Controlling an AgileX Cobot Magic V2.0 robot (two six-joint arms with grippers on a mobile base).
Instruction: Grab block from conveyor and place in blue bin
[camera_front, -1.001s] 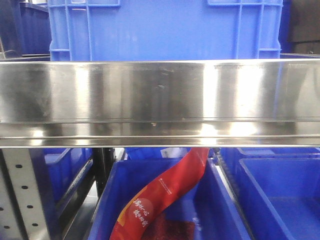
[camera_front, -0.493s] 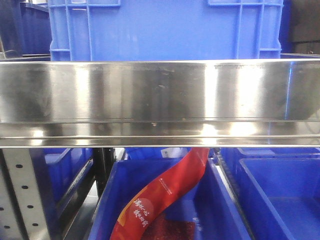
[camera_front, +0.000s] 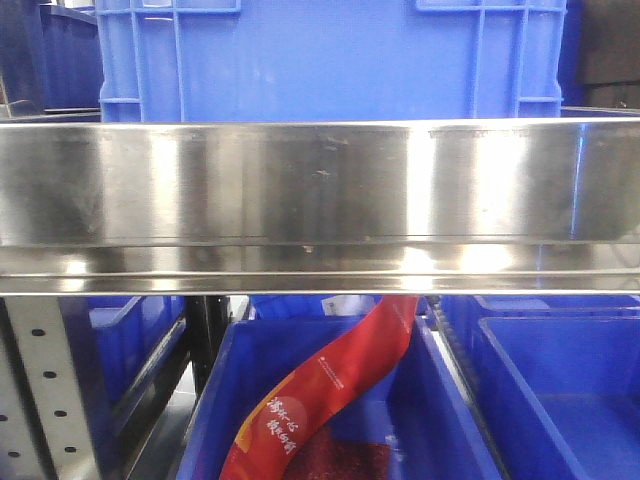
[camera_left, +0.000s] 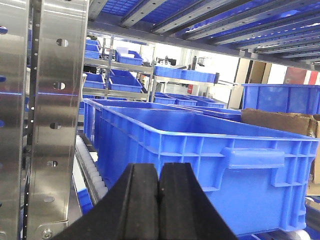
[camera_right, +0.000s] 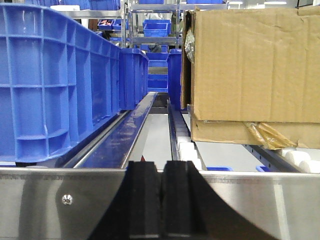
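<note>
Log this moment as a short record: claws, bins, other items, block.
left claw: black pads pressed together, empty
right claw: black pads together, empty
large blue plastic crate: beyond left claw
brown cardboard box: on rollers, ahead-right of right claw
red printed bag: hanging into lower blue bin
steel rail: spans front view
block: not visible

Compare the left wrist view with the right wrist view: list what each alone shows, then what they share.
Only the left wrist view: a perforated steel upright at left and distant shelving stacked with small blue bins. Only the right wrist view: a steel rail across the bottom, and a lane between crates. Both: a shut black pincer, left and right, low in frame, a large cardboard box, and big blue crates. No block shows.
</note>
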